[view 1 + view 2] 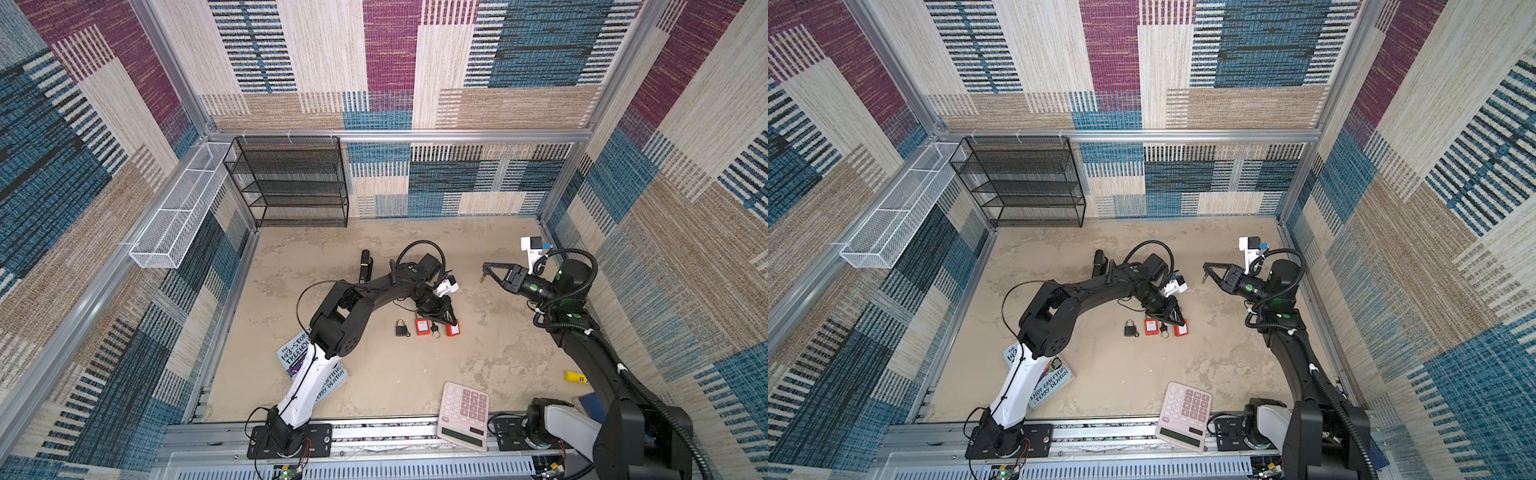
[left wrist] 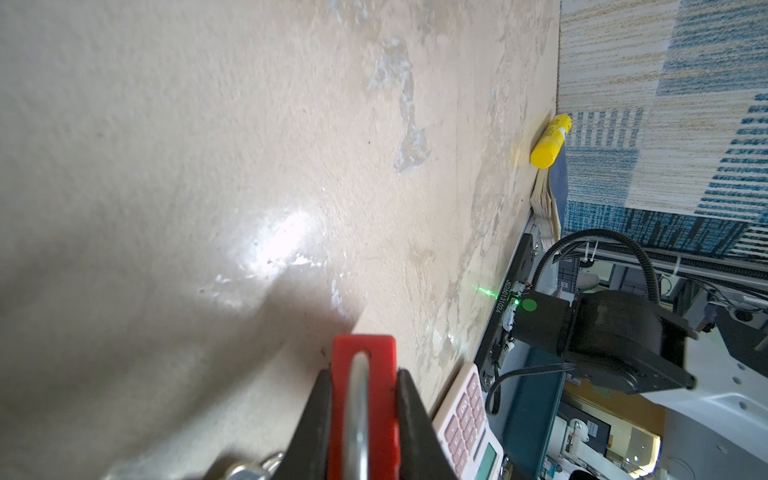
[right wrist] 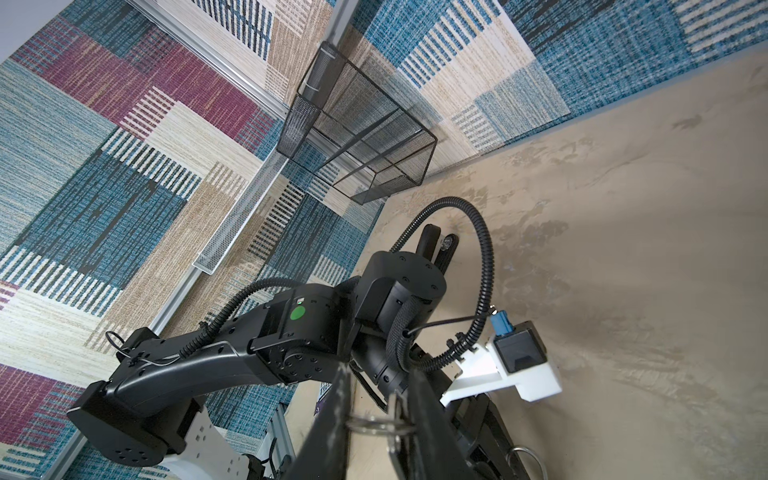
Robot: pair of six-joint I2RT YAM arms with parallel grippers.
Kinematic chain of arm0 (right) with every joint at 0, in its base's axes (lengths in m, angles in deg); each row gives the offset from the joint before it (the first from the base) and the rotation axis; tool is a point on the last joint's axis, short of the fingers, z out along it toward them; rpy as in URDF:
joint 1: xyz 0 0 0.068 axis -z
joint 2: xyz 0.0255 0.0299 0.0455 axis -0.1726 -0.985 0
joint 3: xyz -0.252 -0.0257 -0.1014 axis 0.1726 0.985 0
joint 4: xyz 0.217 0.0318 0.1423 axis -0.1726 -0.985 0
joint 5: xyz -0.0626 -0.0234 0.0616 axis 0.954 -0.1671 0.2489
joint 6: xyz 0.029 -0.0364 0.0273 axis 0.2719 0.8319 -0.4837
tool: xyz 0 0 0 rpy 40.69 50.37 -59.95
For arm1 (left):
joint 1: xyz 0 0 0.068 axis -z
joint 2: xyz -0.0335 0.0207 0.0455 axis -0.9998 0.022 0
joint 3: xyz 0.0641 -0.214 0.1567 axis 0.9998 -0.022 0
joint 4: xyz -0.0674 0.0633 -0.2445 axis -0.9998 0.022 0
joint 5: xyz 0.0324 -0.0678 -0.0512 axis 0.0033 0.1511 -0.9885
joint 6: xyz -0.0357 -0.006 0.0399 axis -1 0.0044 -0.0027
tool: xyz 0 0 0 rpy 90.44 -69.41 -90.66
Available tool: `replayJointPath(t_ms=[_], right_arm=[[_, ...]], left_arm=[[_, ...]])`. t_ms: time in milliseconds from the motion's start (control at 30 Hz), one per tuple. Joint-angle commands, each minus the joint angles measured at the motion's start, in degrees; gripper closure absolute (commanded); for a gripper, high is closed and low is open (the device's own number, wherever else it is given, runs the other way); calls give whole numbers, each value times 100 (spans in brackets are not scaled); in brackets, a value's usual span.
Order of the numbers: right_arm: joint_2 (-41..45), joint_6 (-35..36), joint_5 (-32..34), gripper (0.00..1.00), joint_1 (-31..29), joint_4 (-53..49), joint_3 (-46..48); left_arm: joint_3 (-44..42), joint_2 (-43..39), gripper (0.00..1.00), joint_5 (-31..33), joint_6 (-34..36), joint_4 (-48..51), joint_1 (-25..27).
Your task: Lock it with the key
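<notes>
The red padlock (image 2: 384,353) sits at the centre, pinched in my left gripper (image 1: 449,322). My right gripper (image 1: 485,266) pinches the key (image 1: 482,278), aloft to the right. I should line it up square with the padlock, then push in gently.

The left arm (image 1: 345,316) hides much of the book (image 1: 292,350). The red padlock (image 2: 382,374) runs off the left wrist picture's edge, as does the calculator (image 2: 462,419).
</notes>
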Motion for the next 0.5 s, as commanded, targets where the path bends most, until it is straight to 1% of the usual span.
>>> replayJointPath(t_ms=[0,133,267,367,467], right_arm=[[2,-44,-68,100,-4,261,34],[20,-68,-51,100,-3,309,61],[19,-76,-51,100,3,325,70],[23,-93,-47,100,-4,342,78],[36,-93,-51,100,-4,345,87]], left_arm=[[49,0,79,123,-51,111,-15],[16,-46,68,255,-56,110,-24],[16,-87,64,295,-60,116,-33],[50,-104,60,307,-63,112,-42],[86,-111,57,342,-78,112,-59]])
